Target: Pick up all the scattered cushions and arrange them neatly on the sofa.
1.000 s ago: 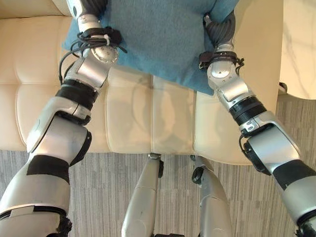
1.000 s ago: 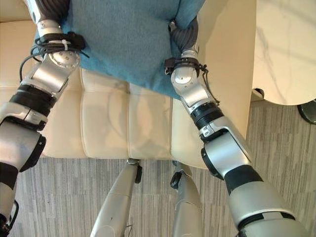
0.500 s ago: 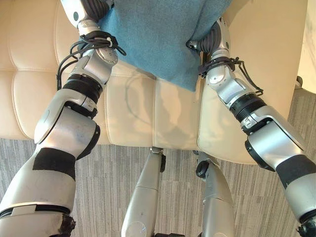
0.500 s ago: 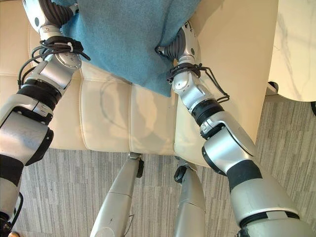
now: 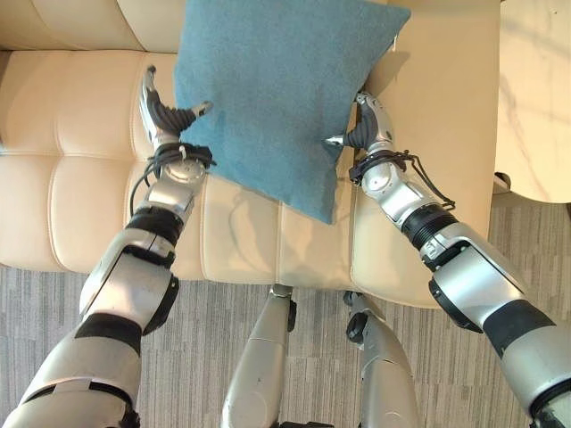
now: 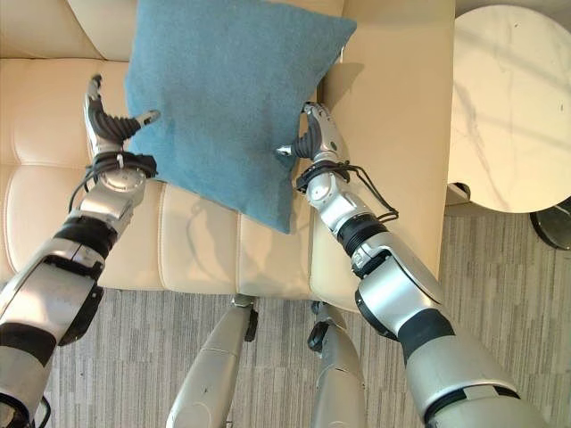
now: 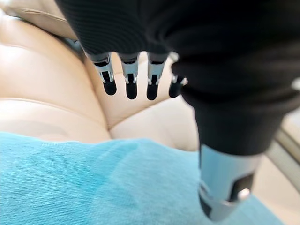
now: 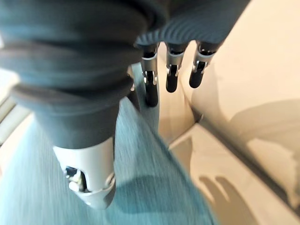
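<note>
Cream leather, tufted in squares, covers the sofa [image 5: 80, 169] that runs across the upper part of the head views, with grey striped carpet [image 5: 205, 330] in front of it. At about ten o'clock in the left eye view the left hand [image 5: 165, 120] stands beside the left edge of the blue cushion [image 5: 268, 98], its fingers straight and pointing up the seat and its thumb reaching toward the fabric; in its wrist view the dark-tipped fingers [image 7: 130, 86] hang loose over the leather, above the cushion, gripping nothing. The cushion itself sits at twelve o'clock, turned cornerwise like a diamond, its upper part leaning against the backrest by the right armrest [image 5: 446, 116] and its lowest corner hanging over the seat seam. At about two o'clock the right hand [image 5: 368, 125] is at the cushion's right edge, thumb tip against the fabric; its wrist view shows the fingers [image 8: 171, 75] extended and relaxed, with the blue cloth running alongside them and nothing clasped. Farther right, at three o'clock beyond the armrest, stands a round white marble table [image 6: 508, 98].
</note>
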